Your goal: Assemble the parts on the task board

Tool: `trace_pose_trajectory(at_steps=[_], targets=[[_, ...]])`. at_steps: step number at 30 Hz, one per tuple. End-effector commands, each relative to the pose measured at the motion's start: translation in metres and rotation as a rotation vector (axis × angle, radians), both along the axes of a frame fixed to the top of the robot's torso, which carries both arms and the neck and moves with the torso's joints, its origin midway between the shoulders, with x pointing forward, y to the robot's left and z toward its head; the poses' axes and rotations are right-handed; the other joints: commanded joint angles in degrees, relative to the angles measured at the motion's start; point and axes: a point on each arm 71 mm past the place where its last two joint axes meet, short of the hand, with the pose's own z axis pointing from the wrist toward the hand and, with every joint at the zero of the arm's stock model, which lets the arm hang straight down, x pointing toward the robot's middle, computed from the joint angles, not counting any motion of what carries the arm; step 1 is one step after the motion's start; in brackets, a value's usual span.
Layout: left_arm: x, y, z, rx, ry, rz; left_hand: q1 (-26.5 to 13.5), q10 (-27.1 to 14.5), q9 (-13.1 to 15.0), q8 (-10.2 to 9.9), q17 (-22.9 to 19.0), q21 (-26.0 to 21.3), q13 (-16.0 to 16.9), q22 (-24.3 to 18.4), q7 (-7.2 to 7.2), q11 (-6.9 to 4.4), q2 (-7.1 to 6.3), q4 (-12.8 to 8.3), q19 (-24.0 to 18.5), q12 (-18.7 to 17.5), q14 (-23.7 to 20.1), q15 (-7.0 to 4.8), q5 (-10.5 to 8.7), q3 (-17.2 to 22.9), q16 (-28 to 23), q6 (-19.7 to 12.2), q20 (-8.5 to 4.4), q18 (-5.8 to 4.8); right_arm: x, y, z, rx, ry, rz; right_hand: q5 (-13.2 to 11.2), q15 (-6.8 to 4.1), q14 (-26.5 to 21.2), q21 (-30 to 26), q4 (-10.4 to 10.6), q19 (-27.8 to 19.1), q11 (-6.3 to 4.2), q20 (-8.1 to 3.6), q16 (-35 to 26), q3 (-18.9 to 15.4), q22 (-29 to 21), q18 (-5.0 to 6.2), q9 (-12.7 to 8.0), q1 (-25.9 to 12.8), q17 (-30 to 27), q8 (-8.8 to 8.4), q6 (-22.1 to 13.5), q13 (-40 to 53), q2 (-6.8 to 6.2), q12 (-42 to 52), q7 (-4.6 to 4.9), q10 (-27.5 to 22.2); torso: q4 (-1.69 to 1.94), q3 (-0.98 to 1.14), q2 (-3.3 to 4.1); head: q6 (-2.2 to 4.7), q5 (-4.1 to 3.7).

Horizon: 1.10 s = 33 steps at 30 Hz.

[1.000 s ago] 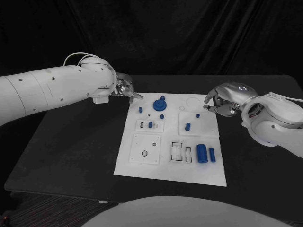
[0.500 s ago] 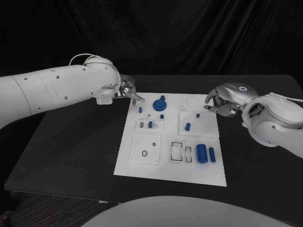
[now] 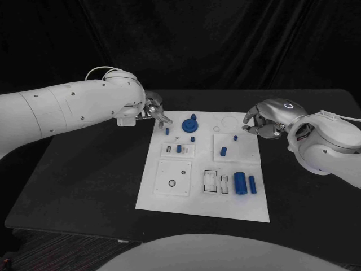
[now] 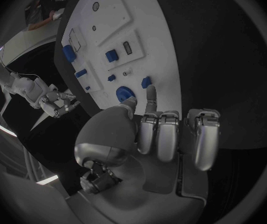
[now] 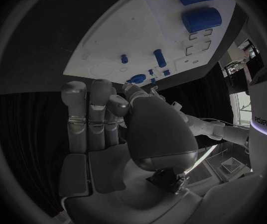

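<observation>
1. The task board, a white plate, lies in the middle of the black table, between the robot's two hands, with small blue parts scattered across it.
2. The round blue part stands near the board's far edge, just beyond the left hand's fingertips; a small blue peg stands at the board's corner, closest to those fingertips.
3. The left hand hovers at that far corner, its fingers partly curled and pointing down toward the peg, holding nothing that the wrist view shows.
4. The right hand hangs at the board's opposite far edge, fingers curled inward with nothing visible between them; its fingertips do not touch the board.
5. A large blue cylinder and a slimmer blue bar lie side by side at the near end, well apart from both hands.
6. Judged from this, the step in hand is the left hand's reach for a first part; the next move calls for lowering the fingertips onto the peg and pinching it cleanly.
</observation>
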Motion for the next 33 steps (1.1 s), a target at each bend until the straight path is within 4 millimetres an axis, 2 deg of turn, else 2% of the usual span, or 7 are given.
trace_pose_trajectory(at_steps=[1,5,28,33], targets=[[-0.001,-0.002,-0.004,-0.004,0.024,-0.005,0.7,6.0,0.1,-0.3,15.1,0.2,15.1,15.1,0.04,-0.01,-0.01,-0.4,6.0,0.2,5.9,-0.22,0.10,0.0,0.2,0.2,-0.11,-0.35,-0.001,0.000,-0.001,-0.002,-0.001,0.000,0.2,0.04,0.3,0.2,0.4,0.3,-0.28,0.05,0.0,0.0,0.3,0.42,-0.1,-0.5,0.1,-0.29,0.3,0.0,0.28,0.0,0.15,0.2,-0.01,-0.01,-0.08,-0.01,0.15],[-0.002,-0.003,-0.008,-0.001,0.034,-0.006,0.6,6.0,0.1,-0.7,15.1,0.2,15.1,15.1,0.15,0.08,-0.03,-0.6,6.0,0.2,5.9,-0.15,0.14,0.3,0.2,0.1,-0.06,-0.35,-0.001,0.001,-0.001,-0.002,-0.001,0.001,0.3,0.03,0.4,0.4,0.4,0.4,-0.27,0.05,0.1,0.0,0.4,0.39,-0.1,-0.4,0.3,-0.33,0.2,0.1,0.27,0.1,0.14,0.2,-0.06,0.00,-0.04,-0.01,0.40],[-0.001,-0.008,-0.014,0.001,0.044,-0.008,0.6,6.0,0.3,-1.1,15.1,0.2,15.1,15.1,0.19,0.16,0.02,-1.1,6.0,0.2,5.9,-0.06,0.36,0.9,0.2,0.2,0.04,-0.35,-0.001,0.001,-0.001,-0.003,0.001,0.003,0.6,0.02,0.5,0.4,0.3,0.5,-0.28,0.04,0.2,0.0,0.3,0.38,-0.2,-0.4,0.4,-0.39,0.3,0.2,0.25,0.1,0.13,0.3,0.02,-0.01,0.04,-0.01,-0.37],[-0.001,-0.008,-0.015,0.003,0.047,-0.008,0.8,6.0,0.5,-1.5,15.1,0.2,15.1,15.1,0.18,0.18,-0.05,-1.8,6.0,0.2,5.9,-0.01,0.68,1.6,0.2,0.4,0.10,-0.35,-0.001,0.001,-0.001,-0.003,0.001,0.002,0.7,0.02,0.6,0.4,0.3,0.5,-0.27,0.04,0.3,0.1,0.4,0.38,-0.2,-0.3,0.5,-0.40,0.3,0.2,0.25,0.1,0.12,0.3,0.01,-0.01,0.01,-0.01,-0.43]])
